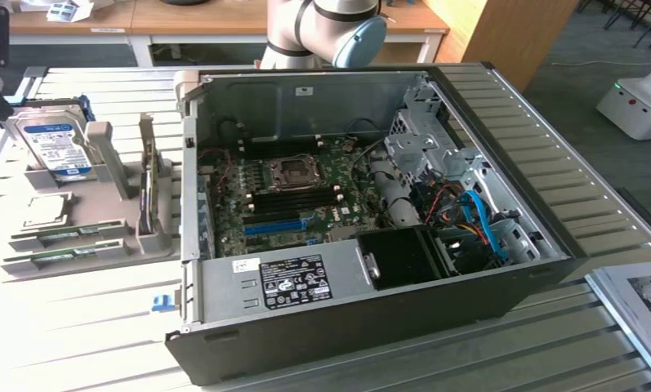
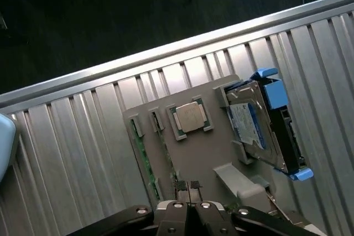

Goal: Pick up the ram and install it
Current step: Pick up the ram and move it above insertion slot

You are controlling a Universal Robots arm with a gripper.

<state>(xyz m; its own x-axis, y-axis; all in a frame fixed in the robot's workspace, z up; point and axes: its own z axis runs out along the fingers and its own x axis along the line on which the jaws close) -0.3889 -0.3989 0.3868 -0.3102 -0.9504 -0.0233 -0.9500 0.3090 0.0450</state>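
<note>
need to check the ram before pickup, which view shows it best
The exterior view: both ram sticks show their green faces in the grey holder. In the wrist view the ram sticks are thin green edges.

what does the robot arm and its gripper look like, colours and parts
The arm is made of rounded light-grey tubular segments, with a pale blue round cap on one joint. The gripper has black linkage bars on each side, silver metal finger blocks with round screw heads, and small dark tips. No cables or markings can be made out on either.
</note>
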